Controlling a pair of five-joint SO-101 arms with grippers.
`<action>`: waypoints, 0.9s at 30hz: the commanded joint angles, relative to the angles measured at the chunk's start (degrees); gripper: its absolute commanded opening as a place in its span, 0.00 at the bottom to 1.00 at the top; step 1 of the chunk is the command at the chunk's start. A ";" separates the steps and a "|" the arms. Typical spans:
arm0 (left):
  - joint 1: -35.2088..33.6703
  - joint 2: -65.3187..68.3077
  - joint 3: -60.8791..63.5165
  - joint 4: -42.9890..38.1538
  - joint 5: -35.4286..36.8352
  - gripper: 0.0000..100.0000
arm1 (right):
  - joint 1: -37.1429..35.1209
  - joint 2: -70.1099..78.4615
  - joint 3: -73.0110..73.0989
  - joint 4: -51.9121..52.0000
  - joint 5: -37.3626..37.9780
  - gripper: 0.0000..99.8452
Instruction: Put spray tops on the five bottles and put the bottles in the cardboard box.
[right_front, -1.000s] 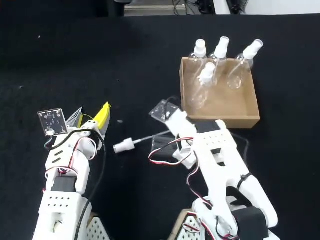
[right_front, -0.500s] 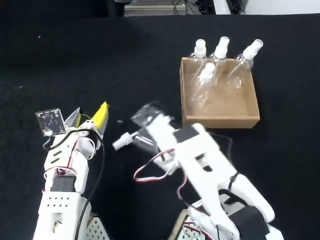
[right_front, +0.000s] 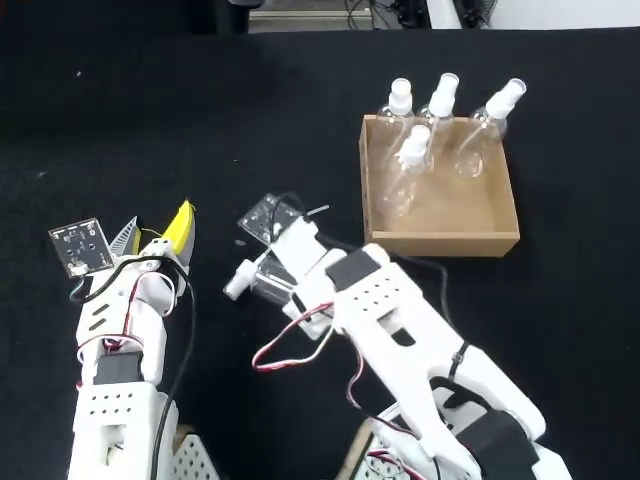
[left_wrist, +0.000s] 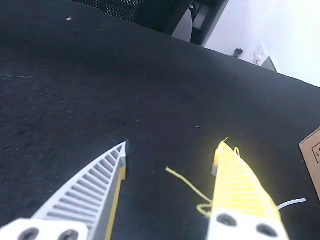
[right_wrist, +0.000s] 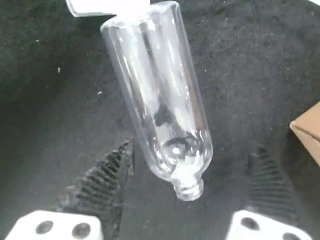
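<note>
Your right end effector (right_wrist: 194, 148), wide open around the lying bottle (right_wrist: 155, 90), may push it rolling away if closing off-centre.

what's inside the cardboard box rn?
Four clear bottles with white spray tops, leaning toward the far wall of the cardboard box. The rear bottles' bases are partly covered by the front one.

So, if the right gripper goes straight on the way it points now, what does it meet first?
The right gripper stands open around the clear bottle, which lies on the table, so it would most likely meet that first. The white spray top lies just beyond.
</note>
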 joint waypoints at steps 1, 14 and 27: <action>-0.40 -0.97 -3.65 -1.58 -0.26 0.27 | -0.44 -0.40 -8.31 6.95 -0.26 0.33; -0.40 -0.97 -3.82 -1.58 -0.26 0.27 | 8.53 -0.40 -6.55 8.35 18.11 0.19; -0.40 -0.97 -3.82 -1.58 -0.26 0.27 | 7.65 -0.40 3.65 8.53 26.73 0.19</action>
